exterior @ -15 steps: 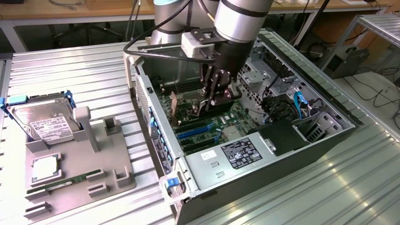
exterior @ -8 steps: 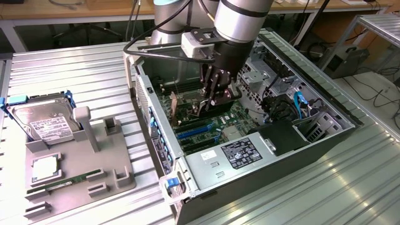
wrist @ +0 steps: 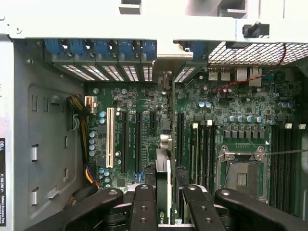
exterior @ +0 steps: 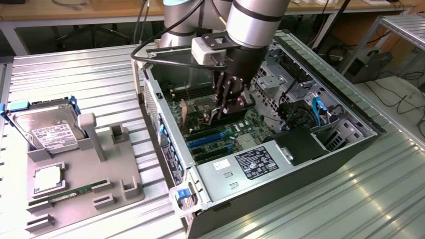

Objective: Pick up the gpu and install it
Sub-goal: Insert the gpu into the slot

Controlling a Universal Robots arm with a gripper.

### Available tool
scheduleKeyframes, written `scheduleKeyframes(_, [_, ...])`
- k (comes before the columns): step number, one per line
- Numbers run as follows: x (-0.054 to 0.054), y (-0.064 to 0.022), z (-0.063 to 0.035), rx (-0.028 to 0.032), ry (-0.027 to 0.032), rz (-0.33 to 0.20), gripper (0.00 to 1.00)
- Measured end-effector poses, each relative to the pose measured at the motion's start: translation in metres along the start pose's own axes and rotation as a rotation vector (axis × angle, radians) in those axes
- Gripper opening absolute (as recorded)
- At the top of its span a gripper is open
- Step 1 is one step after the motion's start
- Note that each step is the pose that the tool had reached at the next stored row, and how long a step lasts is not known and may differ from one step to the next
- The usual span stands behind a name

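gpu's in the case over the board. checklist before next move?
1. Grip: gripper shut on the gpu. ok
2. Position: gpu inside the case, above the motherboard. ok
3. Expansion slots free of other cards. ok
4. Card edge lined up with a slot: cannot tell
5. Bracket matched to a rear opening: cannot tell
6. Hard drive and memory stick on the grey fixture, outside the case. ok

Lab: open PC case [exterior: 285,199], metal workbench [exterior: 79,74]
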State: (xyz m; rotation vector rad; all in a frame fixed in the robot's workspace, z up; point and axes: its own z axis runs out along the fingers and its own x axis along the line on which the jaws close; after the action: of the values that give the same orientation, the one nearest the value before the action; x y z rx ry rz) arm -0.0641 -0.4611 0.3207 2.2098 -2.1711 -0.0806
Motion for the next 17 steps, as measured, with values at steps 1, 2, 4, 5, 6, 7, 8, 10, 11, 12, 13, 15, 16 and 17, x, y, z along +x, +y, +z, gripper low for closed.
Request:
scheduleKeyframes(1, [0.000, 0.0001, 0.0035, 0.0001, -0.0001, 0.001, 0.26])
scheduleKeyframes(2, [0.000, 0.0000, 0.0055, 0.0001, -0.0002, 0.002, 0.26])
scheduleKeyframes(4, [0.000, -0.0002, 0.0092, 0.0001, -0.0003, 0.005, 0.26])
scheduleKeyframes(5, [0.000, -0.0003, 0.0112, 0.0001, -0.0004, 0.007, 0.26])
scheduleKeyframes(6, [0.000, -0.0005, 0.0137, 0.0002, -0.0006, 0.008, 0.26])
scheduleKeyframes(7, [-0.001, -0.0007, 0.0170, 0.0001, -0.0006, 0.008, 0.26])
scheduleKeyframes(8, [-0.001, -0.0008, 0.0187, 0.0001, -0.0006, 0.008, 0.26])
scheduleKeyframes(10, [-0.002, -0.0008, 0.0230, 0.0002, -0.0006, 0.009, 0.26])
scheduleKeyframes(11, [-0.002, -0.0006, 0.0242, 0.0003, -0.0007, 0.009, 0.26])
scheduleKeyframes(12, [-0.002, -0.0003, 0.0267, 0.0003, -0.0004, 0.009, 0.26])
scheduleKeyframes(13, [-0.002, 0.0002, 0.0288, 0.0003, -0.0005, 0.009, 0.26])
scheduleKeyframes(15, [-0.003, 0.0012, 0.0315, 0.0003, -0.0006, 0.010, 0.26])
scheduleKeyframes(16, [-0.003, 0.0017, 0.0325, 0.0003, -0.0006, 0.010, 0.26])
scheduleKeyframes(17, [-0.004, 0.0021, 0.0334, 0.0003, -0.0006, 0.011, 0.26])
